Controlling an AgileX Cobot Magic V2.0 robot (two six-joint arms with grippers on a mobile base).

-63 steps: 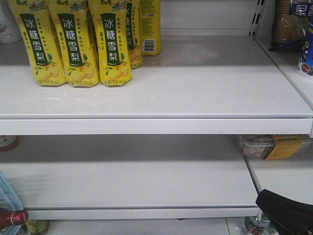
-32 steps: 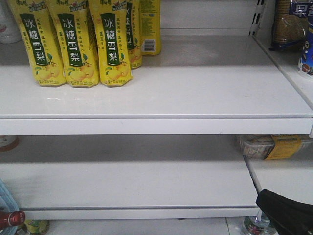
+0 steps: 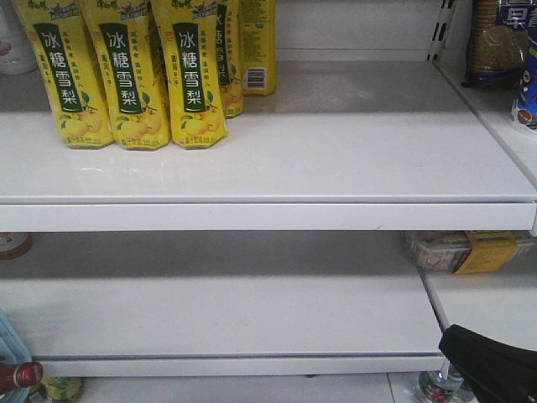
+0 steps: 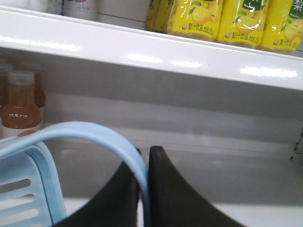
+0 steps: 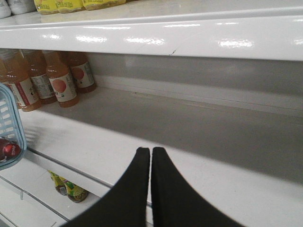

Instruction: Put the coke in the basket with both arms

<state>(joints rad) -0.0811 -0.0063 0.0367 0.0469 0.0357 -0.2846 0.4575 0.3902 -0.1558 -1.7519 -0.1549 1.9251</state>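
Item: coke, red cap and neck only in view, at the lower left corner of the front view, inside or just at the rim of the basket; the right wrist view showed a red capped object behind the basket's slotted wall, likely the same bottle. Orientation: long axis lay roughly level, cap pointing away from the basket toward the middle shelf; whether it rested on the basket floor or leaned on the wall could not be told. Handling, by judgement: a metal bottle, stiff and fairly heavy if full, smooth and liable to slip or roll; best taken across the straight body rather than the narrow neck. Left hand: black fingers clamped on the basket's pale blue handle bar, which curved up from between them. Right hand: fingers pressed together, holding nothing, hovering before the middle shelf, well apart from the basket. Surroundings: yellow pear-drink bottles on the upper shelf, above the basket; orange juice bottles on the middle shelf just behind the basket. Status, by judgement: bottle appeared already in the basket; task near complete.
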